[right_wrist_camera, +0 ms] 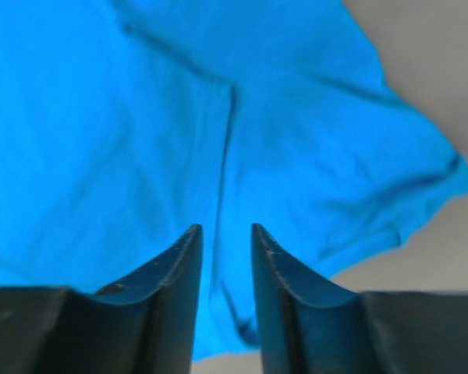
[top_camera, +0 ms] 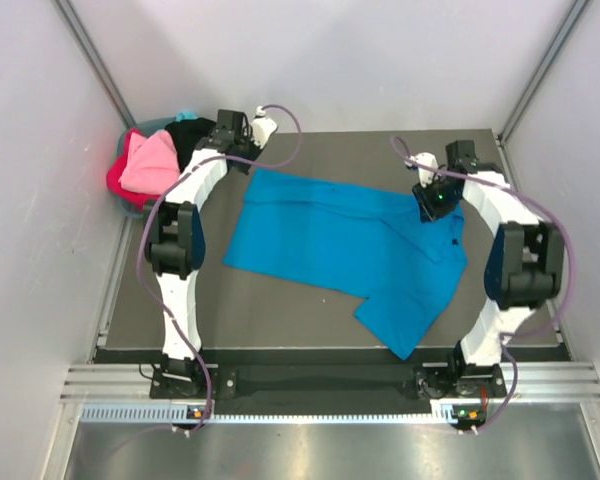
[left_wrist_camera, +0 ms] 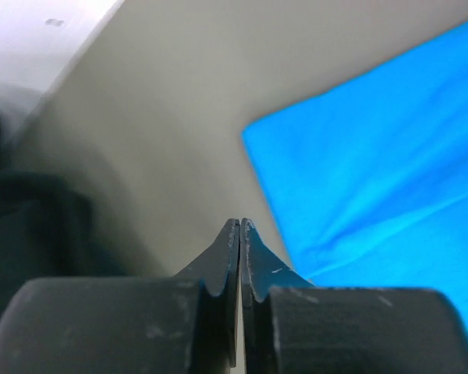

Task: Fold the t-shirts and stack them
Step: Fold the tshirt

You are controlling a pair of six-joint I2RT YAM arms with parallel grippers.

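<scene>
Left gripper (left_wrist_camera: 240, 226) fully closed, empty, over bare bench (left_wrist_camera: 164, 117) just off the far-left corner of the blue t-shirt (top_camera: 340, 240). Right gripper (right_wrist_camera: 225, 230) part open, nothing between the jaws, above the blue t-shirt's right side. Blue t-shirt spread out, creased, unfolded. Pink t-shirt (top_camera: 150, 165), red t-shirt (top_camera: 115, 183) and black t-shirt (top_camera: 190, 135) heaped left of it.

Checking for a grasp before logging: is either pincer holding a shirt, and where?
Nothing is held. The left pincer is shut, empty, beside the blue t-shirt; the right pincer hangs open above it.
</scene>
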